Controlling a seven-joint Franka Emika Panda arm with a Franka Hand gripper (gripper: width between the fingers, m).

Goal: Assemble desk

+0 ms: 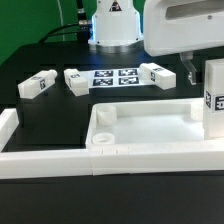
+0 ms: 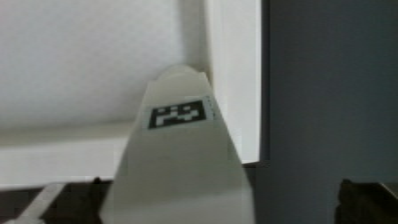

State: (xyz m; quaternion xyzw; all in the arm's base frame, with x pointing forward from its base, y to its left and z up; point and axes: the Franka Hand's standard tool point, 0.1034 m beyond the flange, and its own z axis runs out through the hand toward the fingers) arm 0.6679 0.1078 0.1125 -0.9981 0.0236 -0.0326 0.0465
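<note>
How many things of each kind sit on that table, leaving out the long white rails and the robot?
Desk top: 1
Legs: 4
Marker board: 1
Total: 6

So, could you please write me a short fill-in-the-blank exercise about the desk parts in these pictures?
1. Behind the large white plastic tray-like desk top, ___ small white tagged block legs lie flat on the dark table.
2. A fourth white tagged block leg stands ___ at the exterior view's right.
3. The marker board carries ___ tags.
Missing words: three; upright; four.
</note>
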